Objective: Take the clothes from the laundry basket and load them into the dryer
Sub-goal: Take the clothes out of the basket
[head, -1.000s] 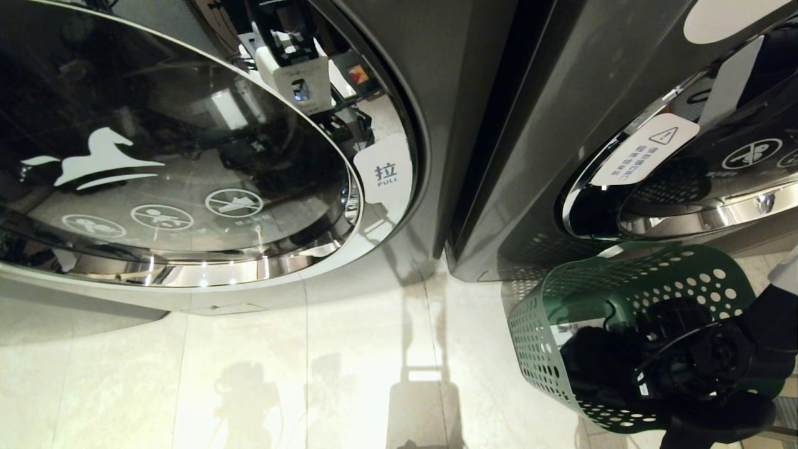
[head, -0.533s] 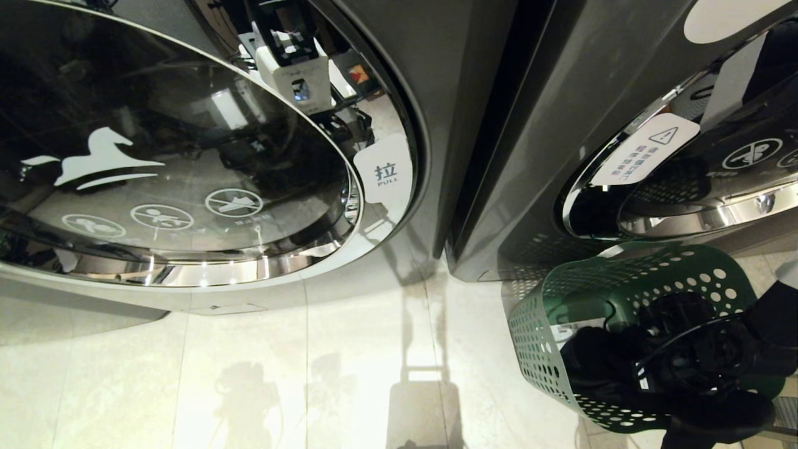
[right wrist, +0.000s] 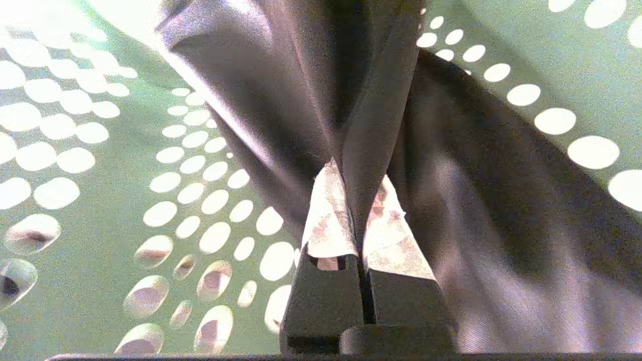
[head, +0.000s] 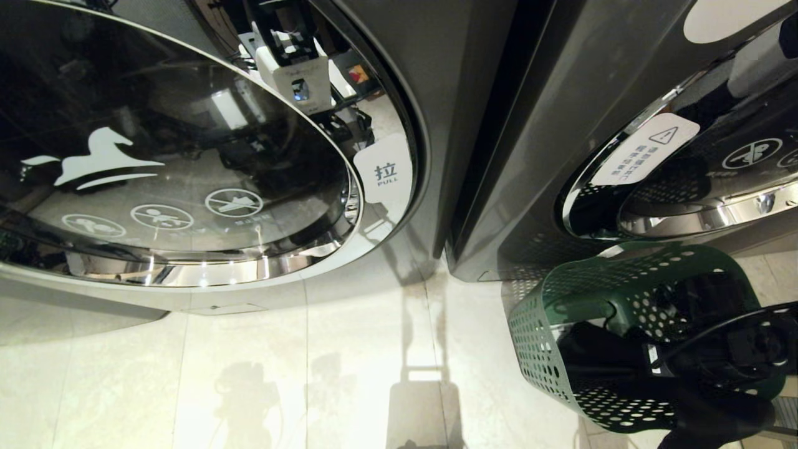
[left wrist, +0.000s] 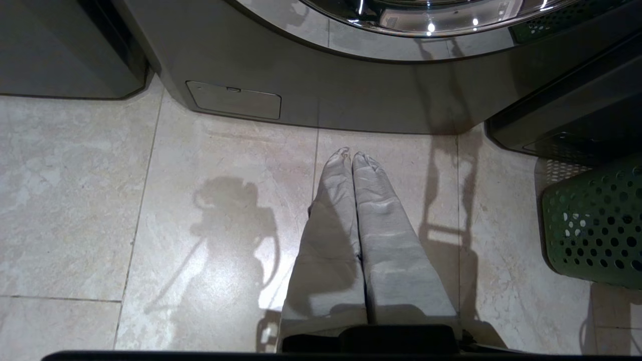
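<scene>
1. Since a second ago your right gripper has closed on the dark garment and risen inside the green laundry basket.
2. The dryer door beside it is shut.
3. Only the left wrist view shows the left gripper, pressed together above the floor tiles.

Open pale tiled floor lies before the closed round glass dryer door. The perforated green plastic laundry basket walls enclose the right gripper.
</scene>
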You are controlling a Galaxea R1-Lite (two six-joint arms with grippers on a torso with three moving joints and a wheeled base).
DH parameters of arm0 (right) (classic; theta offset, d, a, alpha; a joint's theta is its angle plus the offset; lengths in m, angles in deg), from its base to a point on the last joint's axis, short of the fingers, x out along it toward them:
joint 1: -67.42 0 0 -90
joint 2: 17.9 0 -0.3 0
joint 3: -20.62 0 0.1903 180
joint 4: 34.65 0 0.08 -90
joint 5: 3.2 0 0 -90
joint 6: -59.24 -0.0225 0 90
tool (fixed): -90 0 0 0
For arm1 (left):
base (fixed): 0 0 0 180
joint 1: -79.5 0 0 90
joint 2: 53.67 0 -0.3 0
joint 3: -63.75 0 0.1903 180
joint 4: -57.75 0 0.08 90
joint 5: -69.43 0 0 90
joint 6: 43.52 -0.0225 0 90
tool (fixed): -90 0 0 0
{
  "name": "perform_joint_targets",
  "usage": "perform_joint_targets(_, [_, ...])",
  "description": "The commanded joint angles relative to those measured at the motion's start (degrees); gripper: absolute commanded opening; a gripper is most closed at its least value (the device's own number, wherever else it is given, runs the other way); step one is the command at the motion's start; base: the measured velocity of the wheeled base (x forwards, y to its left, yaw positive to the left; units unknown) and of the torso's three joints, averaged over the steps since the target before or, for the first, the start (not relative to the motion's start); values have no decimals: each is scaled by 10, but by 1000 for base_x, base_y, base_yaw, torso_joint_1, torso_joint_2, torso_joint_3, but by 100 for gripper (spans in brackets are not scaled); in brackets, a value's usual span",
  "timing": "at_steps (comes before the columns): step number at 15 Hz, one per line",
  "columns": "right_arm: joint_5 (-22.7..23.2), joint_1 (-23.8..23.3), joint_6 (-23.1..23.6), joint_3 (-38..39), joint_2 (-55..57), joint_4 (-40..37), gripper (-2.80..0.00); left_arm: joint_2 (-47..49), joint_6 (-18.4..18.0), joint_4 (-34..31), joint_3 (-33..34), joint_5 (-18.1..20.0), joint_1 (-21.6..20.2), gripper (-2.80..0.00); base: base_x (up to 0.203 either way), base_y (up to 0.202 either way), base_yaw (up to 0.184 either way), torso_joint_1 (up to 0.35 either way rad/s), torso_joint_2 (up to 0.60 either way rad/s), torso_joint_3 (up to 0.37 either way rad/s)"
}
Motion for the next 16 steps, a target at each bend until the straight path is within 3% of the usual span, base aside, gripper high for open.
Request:
perform_joint_targets(1, [0,3,0,19,-70,-4,-280,0,1,0,17,0,0,-280,0,0,0,0,0,0])
perform_joint_targets(10, [3,6,0,88,-273,-78,-280,0,1,0,17,0,0,-280,0,0,0,0,0,0])
perform_joint_targets(14, [49,10,0,126,-410,-80,-280,0,1,0,17,0,0,-280,0,0,0,0,0,0])
perform_joint_targets(16, [58,46,1,145,-484,-81,-280,0,1,0,17,0,0,-280,0,0,0,0,0,0])
